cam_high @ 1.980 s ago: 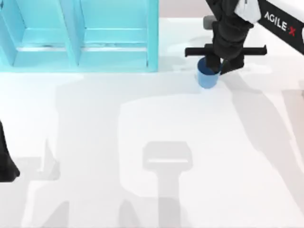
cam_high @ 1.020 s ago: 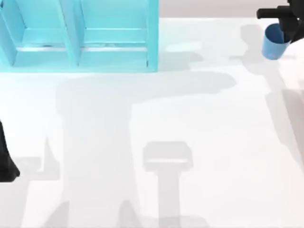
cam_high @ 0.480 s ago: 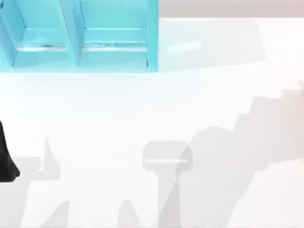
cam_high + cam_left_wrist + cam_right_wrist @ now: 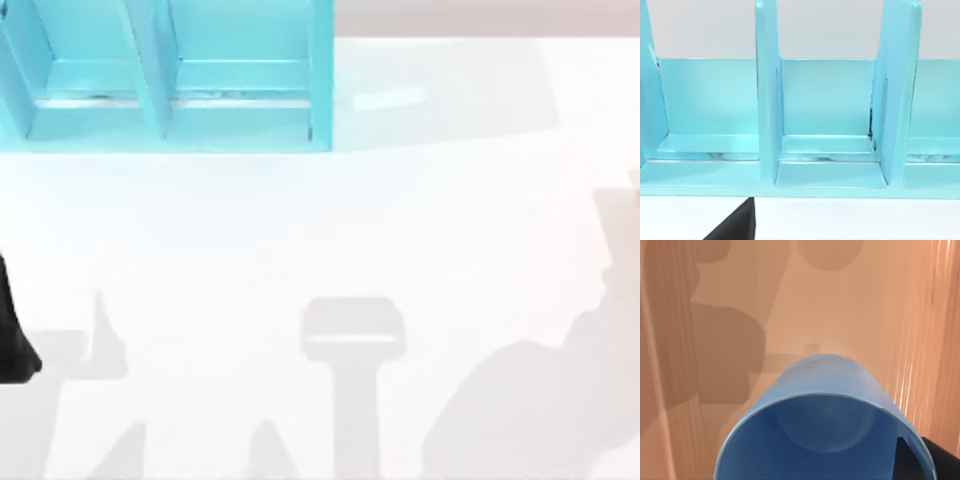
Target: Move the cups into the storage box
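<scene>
A blue cup (image 4: 825, 405) sits close in the right wrist view with its open mouth toward the camera. My right gripper (image 4: 830, 472) is shut on it, and one dark finger (image 4: 938, 460) presses against its rim. An orange-brown surface lies beneath the cup. The light cyan rack stands at the table's far left, its upright dividers (image 4: 766, 95) forming open compartments with nothing in them. My left arm (image 4: 10, 345) is parked at the table's left edge, facing the rack.
The white table (image 4: 330, 230) spreads out in front of the rack. Grey shadows fall across its near half, with a large one at the near right corner.
My right gripper carried the blue cup from beside the rack's right end off to the right and out of the top view. Its shadow slid toward the near right. The left arm stayed still.
</scene>
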